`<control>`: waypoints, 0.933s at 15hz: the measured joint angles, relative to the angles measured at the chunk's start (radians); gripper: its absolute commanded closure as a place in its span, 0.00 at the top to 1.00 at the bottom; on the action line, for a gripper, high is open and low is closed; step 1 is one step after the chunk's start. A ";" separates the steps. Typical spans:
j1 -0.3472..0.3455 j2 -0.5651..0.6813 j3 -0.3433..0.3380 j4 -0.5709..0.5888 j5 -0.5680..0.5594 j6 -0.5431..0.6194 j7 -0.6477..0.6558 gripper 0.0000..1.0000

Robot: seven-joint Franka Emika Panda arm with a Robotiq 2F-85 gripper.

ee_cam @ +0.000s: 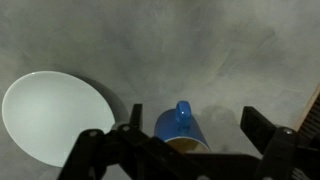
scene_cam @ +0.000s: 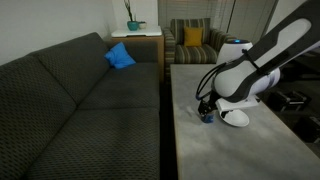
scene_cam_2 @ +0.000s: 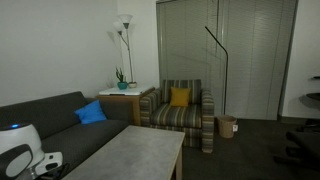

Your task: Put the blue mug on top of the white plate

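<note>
In the wrist view the blue mug (ee_cam: 178,128) stands on the grey table with its handle pointing away from me and its tan inside just visible. My gripper (ee_cam: 193,112) is open, one finger on each side of the mug and a gap on the right side. The white plate (ee_cam: 55,115) lies flat on the table just left of the mug, with nothing on it. In an exterior view the gripper (scene_cam: 205,106) hangs low over the mug (scene_cam: 207,116), with the plate (scene_cam: 237,119) beside it.
The grey table (scene_cam: 215,150) runs alongside a dark sofa (scene_cam: 80,100) with a bright-blue cushion (scene_cam: 120,56). A striped armchair (scene_cam_2: 180,112) and a side table with a plant (scene_cam_2: 122,95) stand at the far end. The arm reaches in from the table's side across from the sofa.
</note>
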 measured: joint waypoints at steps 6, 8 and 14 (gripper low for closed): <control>0.000 0.000 -0.004 0.000 -0.005 0.004 -0.007 1.00; 0.000 0.000 -0.003 -0.001 -0.006 0.010 -0.009 1.00; -0.009 0.001 -0.015 -0.044 -0.005 0.109 -0.022 1.00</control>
